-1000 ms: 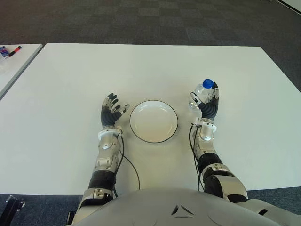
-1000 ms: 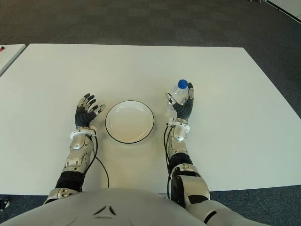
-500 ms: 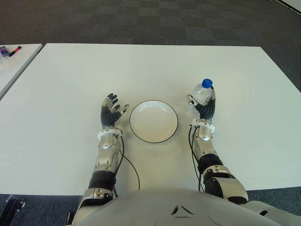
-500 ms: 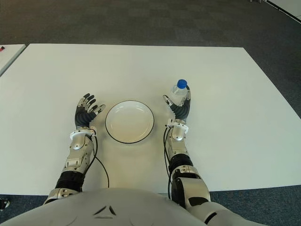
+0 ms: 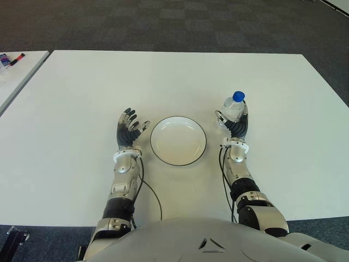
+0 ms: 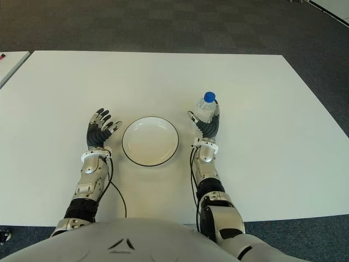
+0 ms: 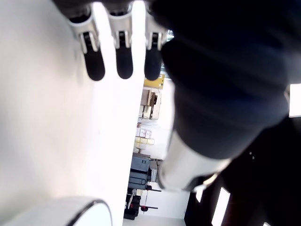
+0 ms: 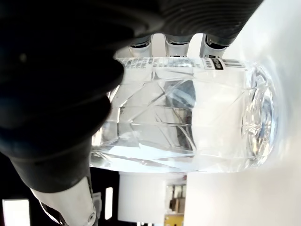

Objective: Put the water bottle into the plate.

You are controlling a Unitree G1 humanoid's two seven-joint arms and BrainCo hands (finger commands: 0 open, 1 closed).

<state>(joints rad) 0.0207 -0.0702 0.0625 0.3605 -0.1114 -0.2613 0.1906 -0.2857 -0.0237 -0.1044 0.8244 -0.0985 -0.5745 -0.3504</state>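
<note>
My right hand [image 5: 238,124] is open around the clear water bottle [image 5: 233,108], which stands upright on the white table [image 5: 82,87] with its blue cap [image 5: 238,96] on top; from the right wrist view, fingers [image 8: 171,44] reach across the far side of the faceted body while the thumb stands open on the near side, so I read this as a grasp not yet taken, bottle base seemingly on the tabletop. The relation that matters: the white plate [image 5: 178,141] with its dark rim lies at about eight o'clock from the bottle, near but not touching, and the bottle's long axis is vertical. The left hand is the nearer one. My left hand [image 5: 129,131] shows just beside the plate at nine o'clock, fingers [image 7: 124,59] extended and holding nothing. I judge the coming move to be closing the hand, then a short carry leftward and toward me, keeping the bottle upright over the rim.
</note>
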